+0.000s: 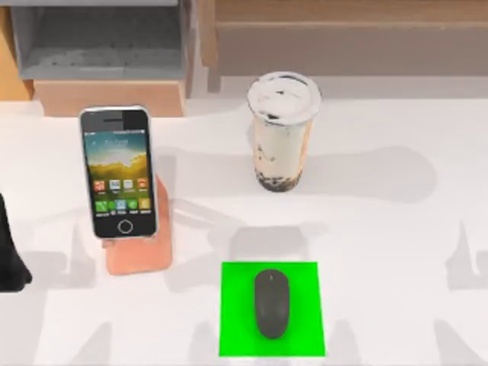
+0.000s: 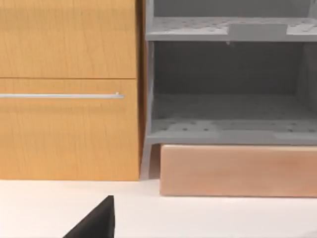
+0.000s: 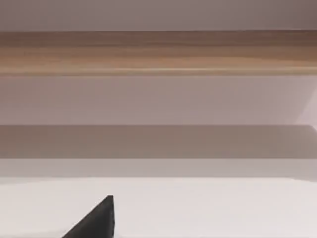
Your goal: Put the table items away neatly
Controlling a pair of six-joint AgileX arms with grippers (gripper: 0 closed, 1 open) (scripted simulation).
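A dark grey oval mouse (image 1: pixel 271 303) lies on the bright green square (image 1: pixel 236 335) near the front of the white table (image 1: pixel 381 252). The smartphone (image 1: pixel 118 172), screen lit, leans on the salmon-pink stand (image 1: pixel 141 255) at the left. Behind the middle, the tall milk-tea cup (image 1: pixel 279 145) stands upright with its white lid on. My left arm (image 1: pixel 9 255) is parked at the table's left edge, apart from the phone. A black piece of the left gripper (image 2: pixel 96 220) shows in the left wrist view. A like piece of the right gripper (image 3: pixel 96 220) shows in the right wrist view, over bare tabletop.
A grey shelf unit (image 1: pixel 99 46) with a wooden base (image 1: pixel 107 97) stands at the back left, beside a wooden cabinet with a drawer handle (image 2: pixel 59 96). A long wooden ledge (image 1: pixel 351 34) runs along the back right.
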